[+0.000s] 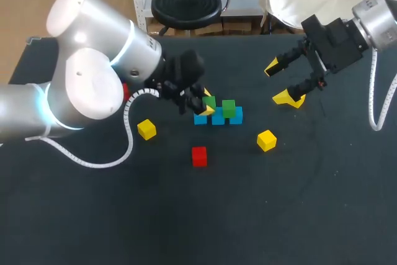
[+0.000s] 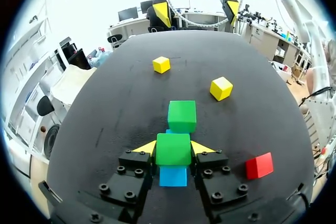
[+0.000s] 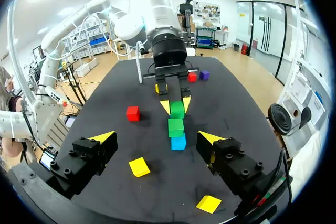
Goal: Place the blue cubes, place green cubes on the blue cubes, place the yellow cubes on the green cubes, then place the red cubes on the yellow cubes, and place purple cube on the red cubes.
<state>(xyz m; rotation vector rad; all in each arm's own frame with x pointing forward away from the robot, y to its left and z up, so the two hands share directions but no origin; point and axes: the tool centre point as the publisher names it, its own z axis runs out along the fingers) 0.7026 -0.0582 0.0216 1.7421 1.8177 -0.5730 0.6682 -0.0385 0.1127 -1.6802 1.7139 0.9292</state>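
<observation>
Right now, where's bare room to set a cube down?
Free: table nearer the robot than the red cube; also between right-hand yellow cube and right gripper. Crowded around the blue cubes, where left gripper holds a green cube.

nothing legible here — no words, numbers, labels or signs can be made out anywhere.

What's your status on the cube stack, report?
Left gripper shut on green cube, atop blue cube. Right gripper open, off aside. Second green cube close ahead.
</observation>
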